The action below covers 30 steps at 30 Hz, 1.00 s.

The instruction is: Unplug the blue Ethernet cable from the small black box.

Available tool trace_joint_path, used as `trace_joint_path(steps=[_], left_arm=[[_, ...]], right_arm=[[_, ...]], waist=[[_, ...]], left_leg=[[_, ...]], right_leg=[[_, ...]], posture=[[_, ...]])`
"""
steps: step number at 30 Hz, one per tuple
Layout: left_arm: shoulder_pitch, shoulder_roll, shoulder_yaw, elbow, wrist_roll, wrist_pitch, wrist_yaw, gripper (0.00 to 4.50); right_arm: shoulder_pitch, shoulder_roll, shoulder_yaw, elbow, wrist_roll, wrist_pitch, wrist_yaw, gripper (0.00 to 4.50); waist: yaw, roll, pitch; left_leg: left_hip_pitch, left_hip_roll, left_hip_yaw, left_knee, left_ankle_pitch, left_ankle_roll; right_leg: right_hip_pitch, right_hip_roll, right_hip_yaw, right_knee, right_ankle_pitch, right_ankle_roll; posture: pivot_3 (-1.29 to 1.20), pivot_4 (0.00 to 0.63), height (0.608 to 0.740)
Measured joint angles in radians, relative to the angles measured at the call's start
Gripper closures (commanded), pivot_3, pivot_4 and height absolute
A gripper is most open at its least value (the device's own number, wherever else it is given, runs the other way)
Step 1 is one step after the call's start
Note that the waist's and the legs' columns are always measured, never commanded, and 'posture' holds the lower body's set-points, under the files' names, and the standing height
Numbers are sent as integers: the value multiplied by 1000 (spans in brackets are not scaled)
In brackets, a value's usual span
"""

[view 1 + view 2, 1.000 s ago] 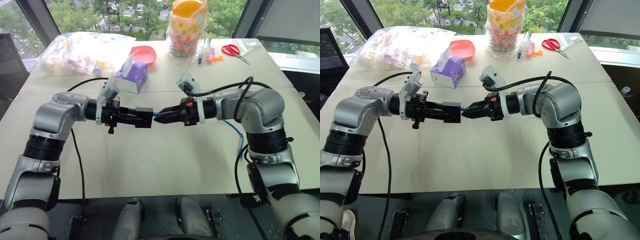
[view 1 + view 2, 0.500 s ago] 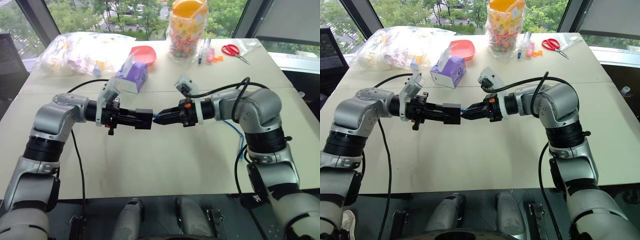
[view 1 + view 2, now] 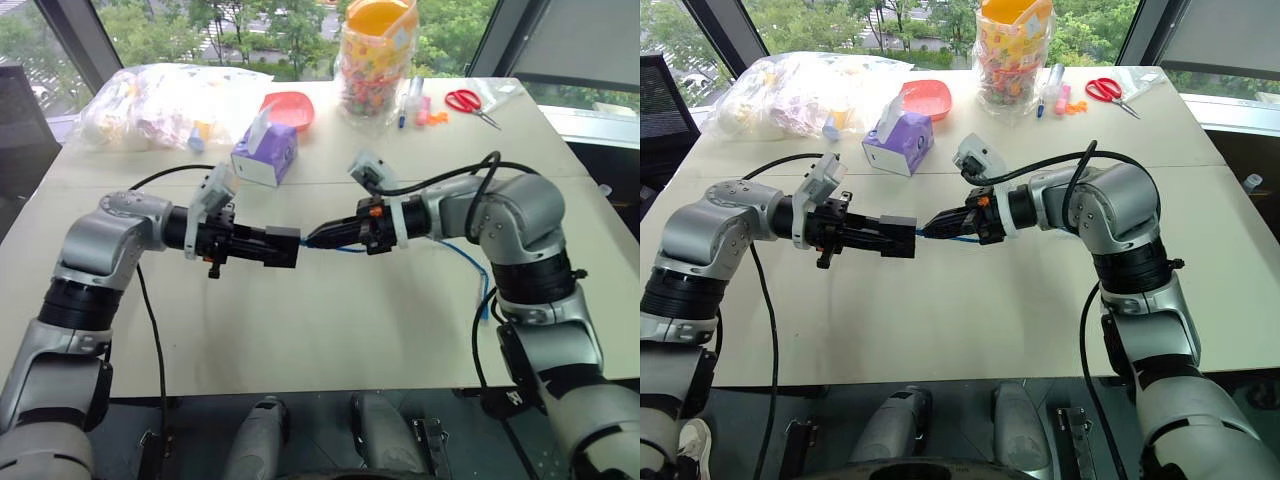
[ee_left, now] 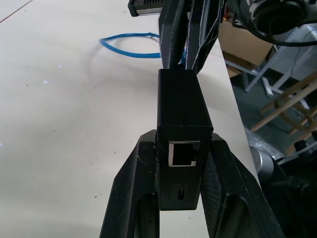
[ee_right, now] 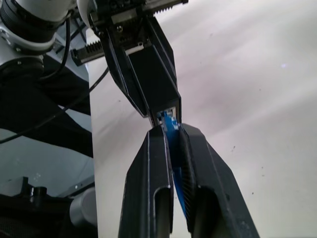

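Left gripper [image 3: 285, 247] jaws clamped on small black box [image 4: 182, 116], held above bench [image 3: 330, 320]. Right gripper [image 5: 171, 144] jaws pinching blue Ethernet cable [image 5: 171, 124] at box port; cable trails behind right gripper onto bench.

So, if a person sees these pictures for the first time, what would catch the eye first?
Most striking are the two hands meeting tip to tip above the middle of the table: the left hand is shut on the small black box, and the right hand pinches the blue Ethernet cable right at the box's port. Behind them stand a purple tissue box and a tall candy jar.
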Motion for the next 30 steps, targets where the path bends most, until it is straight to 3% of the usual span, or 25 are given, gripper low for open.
trace_joint_path(steps=[12, 13, 16, 30], left_arm=[[-2, -4, 2, 6, 0, 3, 8, 4007], [-2, -4, 2, 6, -1, 3, 7, 4007], [-2, -5, 2, 5, -2, 3, 8, 4007], [-2, -5, 2, -9, -10, 6, 16, 4007]], right_arm=[[-6, -18, 26, -2, -2, -41, 8, 4456], [-6, -23, 33, -4, -2, -50, 11, 3661], [-6, -27, 61, -15, -2, -55, 13, 2348], [-6, -26, 70, -10, -3, -74, 7, 2348]], waist=[[-1, 0, 0], [-1, 0, 0], [-1, 0, 0], [0, 0, 0]], left_leg=[[0, 0, 0, 0, 0, 0], [0, 0, 0, 0, 0, 0], [0, 0, 0, 0, 0, 0], [0, 0, 0, 0, 0, 0]], right_leg=[[0, 0, 0, 0, 0, 0], [0, 0, 0, 0, 0, 0], [0, 0, 0, 0, 0, 0], [0, 0, 0, 0, 0, 0]], posture=[[0, 150, 740], [0, 150, 740], [0, 150, 740], [0, 150, 740]])
